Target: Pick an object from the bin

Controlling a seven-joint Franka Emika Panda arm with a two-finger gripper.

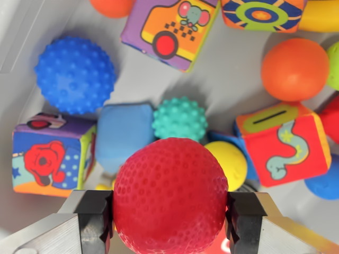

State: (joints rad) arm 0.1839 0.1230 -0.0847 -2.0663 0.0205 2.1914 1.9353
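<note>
Hand (170,217) clamped on red ball (169,196) w/ both pads (dimpled surface). Teal spiky ball (180,119) at 12 o'clock, yellow ball (230,163) approx 2.

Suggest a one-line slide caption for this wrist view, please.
End effector grips a red dimpled ball above a bin of soft blocks and balls.

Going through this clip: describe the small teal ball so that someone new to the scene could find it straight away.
Start from the big red ball clamped in the gripper at the bottom of the wrist view. Just above it, in the middle of the bin, sits the teal ball, beside a plain blue block. It is the only teal thing, knobbly, smaller than the spiky blue ball.
</note>
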